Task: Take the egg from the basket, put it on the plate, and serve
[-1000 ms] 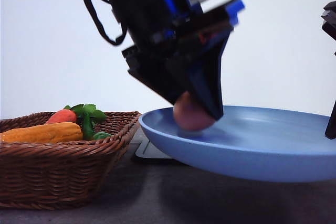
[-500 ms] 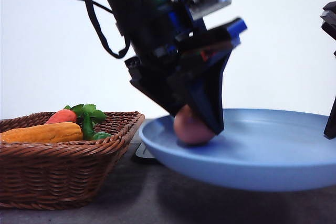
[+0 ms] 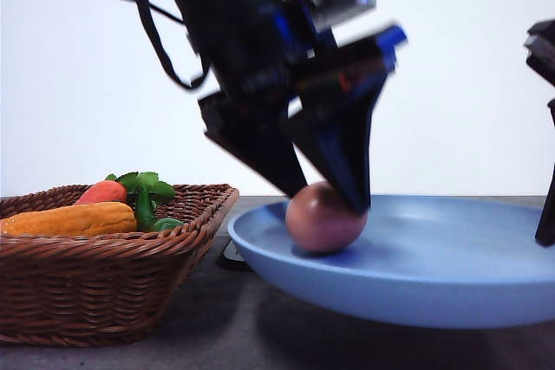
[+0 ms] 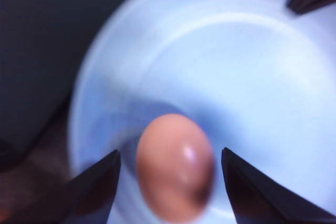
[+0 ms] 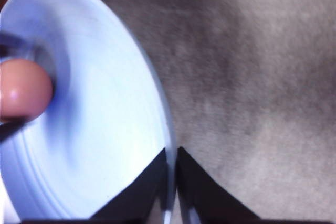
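Egg [image 3: 323, 218] lies in the plate [image 3: 451, 279], toward its left side, resting on the plate floor. Left hand [image 3: 323, 198] directly above it, fingers spread apart; in the left wrist view the egg [image 4: 176, 165] sits between the two fingertips [image 4: 94, 182] with a gap on each side. In the front view a fingertip of the left hand comes down to the egg's top; contact cannot be told.

Right hand [image 5: 171, 182] pinched together on the plate rim [image 5: 167, 145], one finger either side of the edge. Plate is tilted and lifted clear of the dark surface [image 3: 217, 327].

Basket [image 3: 104, 279] stands on the surface just left of the plate. It holds a carrot [image 3: 102, 191] with green leaves [image 3: 143, 188] and a long orange-yellow vegetable [image 3: 69, 219].
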